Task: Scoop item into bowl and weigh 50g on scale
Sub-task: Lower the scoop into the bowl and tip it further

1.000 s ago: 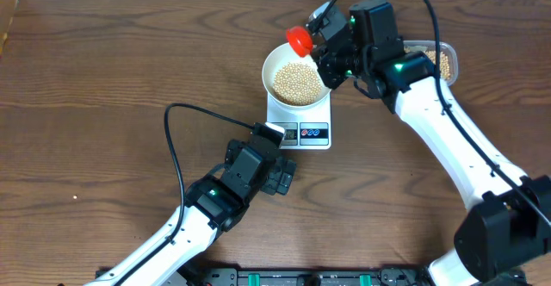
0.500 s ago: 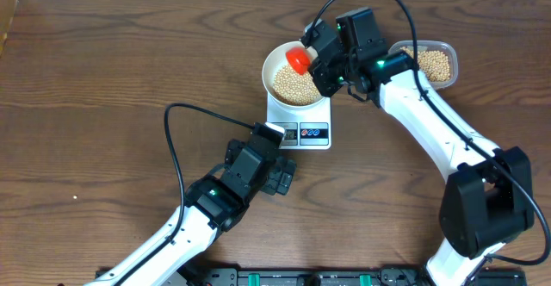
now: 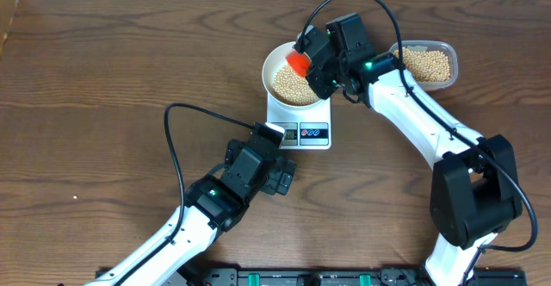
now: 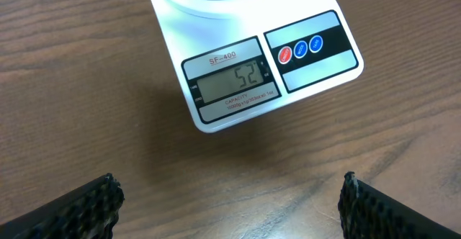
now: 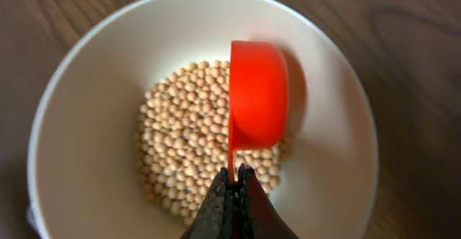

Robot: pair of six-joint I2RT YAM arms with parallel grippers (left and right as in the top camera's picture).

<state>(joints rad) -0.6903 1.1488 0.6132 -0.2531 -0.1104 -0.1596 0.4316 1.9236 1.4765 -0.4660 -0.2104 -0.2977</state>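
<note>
Our right gripper [image 5: 232,174] is pinched tight on the thin handle of a red measuring scoop [image 5: 256,95], which hangs tipped on its side over the white bowl [image 5: 94,73], its cup just above the heap of soybeans [image 5: 180,145] that covers the bowl's floor. From overhead, the bowl sits on the white digital scale [image 3: 307,114] near the far middle of the wooden table [image 3: 103,79], and the clear plastic tub [image 3: 448,53] holding the remaining beans stands just to the right of it, behind our right arm. Our left gripper [image 4: 230,203] waits with its fingers spread wide and empty, hovering low over the tabletop on the near side of the scale, its camera trained on the display [image 4: 230,84]. The grey screen appears to read 52, though the digits are faint and we would not swear to the last one. If that reading holds, we judge the scooping all but finished: the bowl is loaded and on the scale, the weight slightly past the target, and what remains is likely to lift out a few beans to settle on fifty, then carry the scoop clear so nothing rests on the bowl during the final reading.
</note>
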